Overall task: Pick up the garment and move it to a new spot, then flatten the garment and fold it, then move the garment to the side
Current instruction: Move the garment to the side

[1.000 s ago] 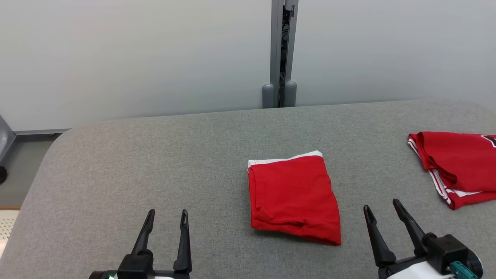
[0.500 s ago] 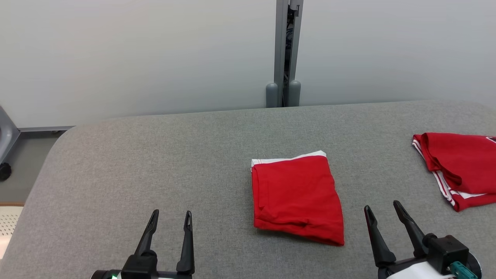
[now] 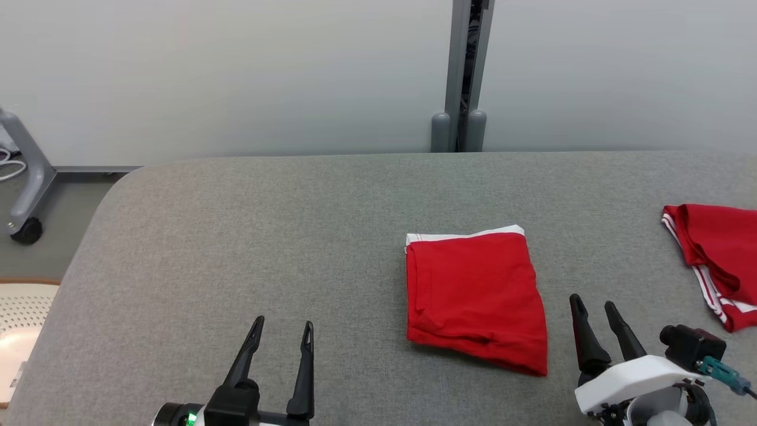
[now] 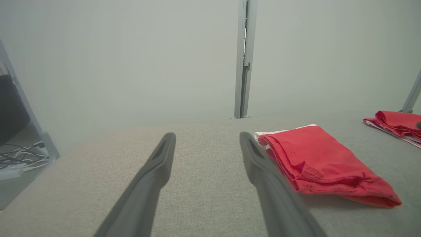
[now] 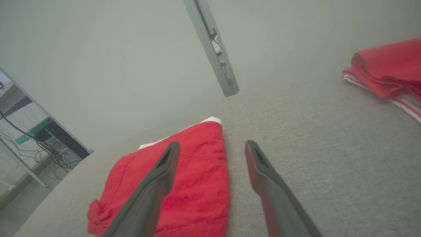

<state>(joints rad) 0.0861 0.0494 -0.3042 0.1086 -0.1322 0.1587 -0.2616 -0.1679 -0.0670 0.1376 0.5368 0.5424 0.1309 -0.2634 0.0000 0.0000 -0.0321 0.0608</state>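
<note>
A red garment point(image 3: 476, 296) with a white edge lies folded into a neat rectangle on the grey table point(image 3: 266, 236), right of centre. It also lies to the right of my left fingers in the left wrist view point(image 4: 319, 164) and under my left finger in the right wrist view point(image 5: 184, 184). My left gripper point(image 3: 282, 331) hovers open and empty near the front edge, well left of the garment. My right gripper point(image 3: 594, 307) stands open and empty just off the garment's right front corner.
A second red garment point(image 3: 715, 260) with white stripes lies bunched at the table's right edge. A grey post point(image 3: 464, 77) stands behind the table against a pale wall. A wheeled stand point(image 3: 26, 177) and floor lie past the table's left corner.
The head camera has turned left, so the whole scene slid right. The right gripper has tilted and shows more of its white wrist. The garment lies as before.
</note>
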